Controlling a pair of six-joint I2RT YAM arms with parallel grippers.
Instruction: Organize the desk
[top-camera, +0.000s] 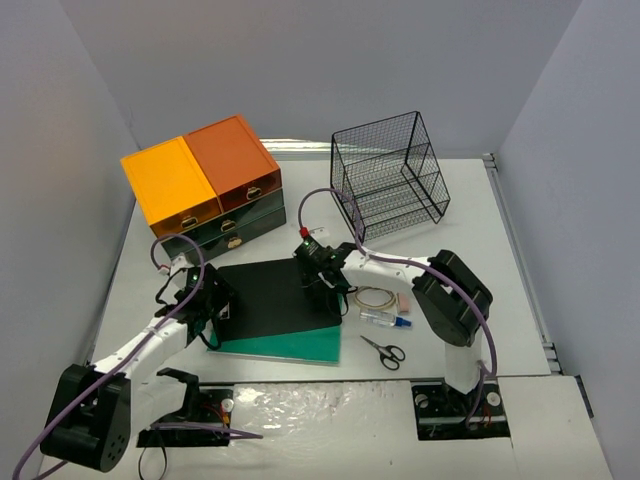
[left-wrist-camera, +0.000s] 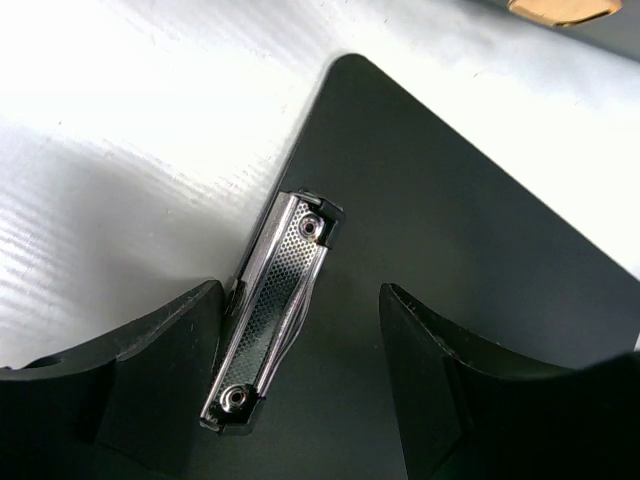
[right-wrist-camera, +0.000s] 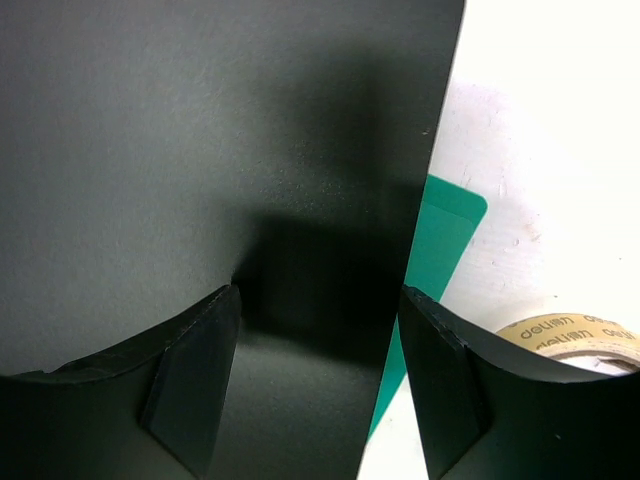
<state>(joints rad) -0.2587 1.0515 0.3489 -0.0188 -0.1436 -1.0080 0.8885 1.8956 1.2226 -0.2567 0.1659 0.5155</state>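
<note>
The white desk (top-camera: 480, 250) carries a black clipboard (top-camera: 270, 290) lying on a flat green board (top-camera: 300, 347). My left gripper (top-camera: 207, 312) is open at the clipboard's left edge. In the left wrist view its jaws (left-wrist-camera: 300, 375) straddle the clipboard's metal clip (left-wrist-camera: 275, 310), the left finger (left-wrist-camera: 150, 385) close beside it, with white desk (left-wrist-camera: 120, 150) to the left. My right gripper (top-camera: 326, 287) is open over the clipboard's right edge. In the right wrist view (right-wrist-camera: 320, 380) the black board (right-wrist-camera: 200, 150) fills the gap, and the green board (right-wrist-camera: 445, 240) peeks out beside it.
An orange-and-yellow-topped dark drawer unit (top-camera: 205, 185) stands at the back left and a black wire rack (top-camera: 390, 185) at the back right. A tape roll (top-camera: 374, 298), also in the right wrist view (right-wrist-camera: 572, 335), a small bottle (top-camera: 385, 319) and scissors (top-camera: 384, 350) lie right of the boards.
</note>
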